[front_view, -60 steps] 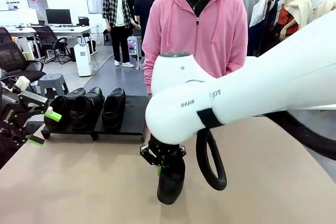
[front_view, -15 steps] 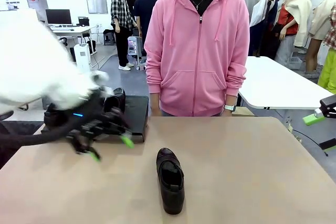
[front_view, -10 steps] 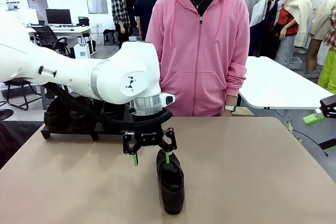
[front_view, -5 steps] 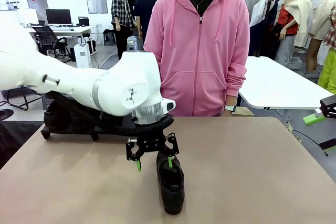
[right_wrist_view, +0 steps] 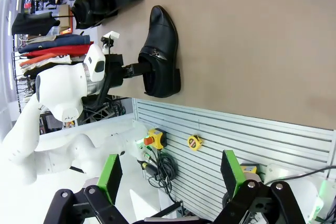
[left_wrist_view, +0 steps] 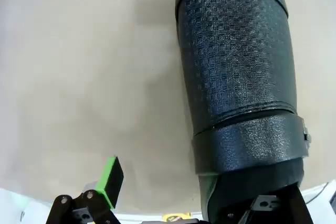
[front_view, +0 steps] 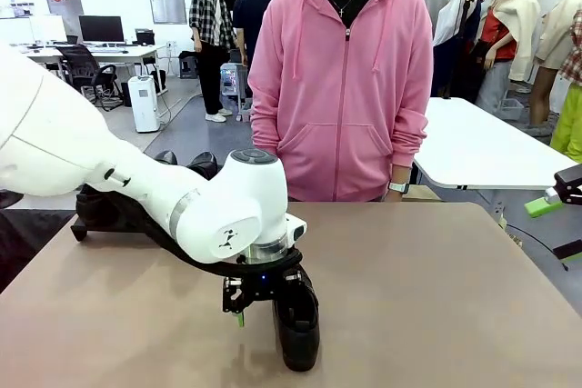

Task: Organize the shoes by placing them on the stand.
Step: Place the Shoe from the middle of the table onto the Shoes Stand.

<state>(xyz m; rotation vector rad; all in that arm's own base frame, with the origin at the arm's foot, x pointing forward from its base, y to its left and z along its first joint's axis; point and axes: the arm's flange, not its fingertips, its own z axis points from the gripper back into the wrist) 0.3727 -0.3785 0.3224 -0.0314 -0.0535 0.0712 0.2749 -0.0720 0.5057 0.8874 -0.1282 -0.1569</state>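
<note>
At the table's (front_view: pixel 455 315) far left edge, well left of the lone shoe, sits the black stand (front_view: pixel 86 223), mostly hidden behind the left arm; the rounded tops of the shoes on the stand (front_view: pixel 202 165) peek above the arm. The left gripper (front_view: pixel 259 302) is down at the lone black dress shoe (front_view: pixel 298 324), which lies on the tan tabletop near its front edge, in front of the person in a pink hoodie (front_view: pixel 341 79). Its jaws are spread wide: in the left wrist view one green-padded finger (left_wrist_view: pixel 109 178) stands clear on the bare table beside the shoe, the other sits at the shoe's opening, not pinching yet. Far right of the shoe, off the table edge, the right gripper (front_view: pixel 556 206) is parked; its wrist view shows both green pads (right_wrist_view: pixel 109 177) wide apart, holding nothing.
</note>
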